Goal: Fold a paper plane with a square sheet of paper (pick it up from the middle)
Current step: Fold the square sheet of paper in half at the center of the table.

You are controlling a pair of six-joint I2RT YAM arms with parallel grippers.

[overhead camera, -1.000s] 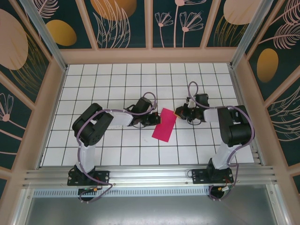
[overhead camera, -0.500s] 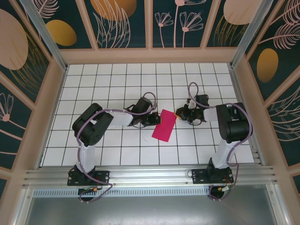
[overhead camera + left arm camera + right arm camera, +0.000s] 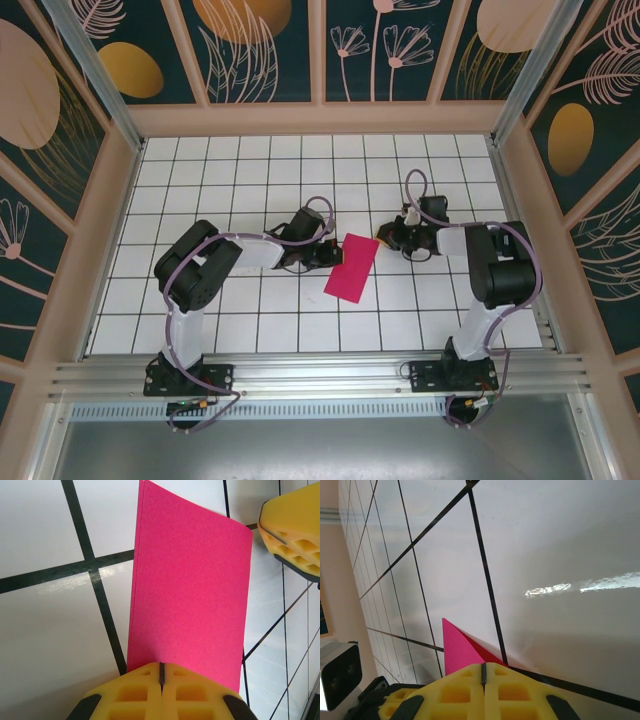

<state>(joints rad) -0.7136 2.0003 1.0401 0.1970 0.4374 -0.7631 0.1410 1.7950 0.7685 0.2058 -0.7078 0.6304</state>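
Paper first: the square sheet of paper, folded to a narrow pink rectangle, lies on the tiled desk near its middle. Your left hand has its pads pressed together over one edge of the sheet. Your right hand is likewise closed, at a pink corner. Whether either one actually pinches the paper, you cannot tell.
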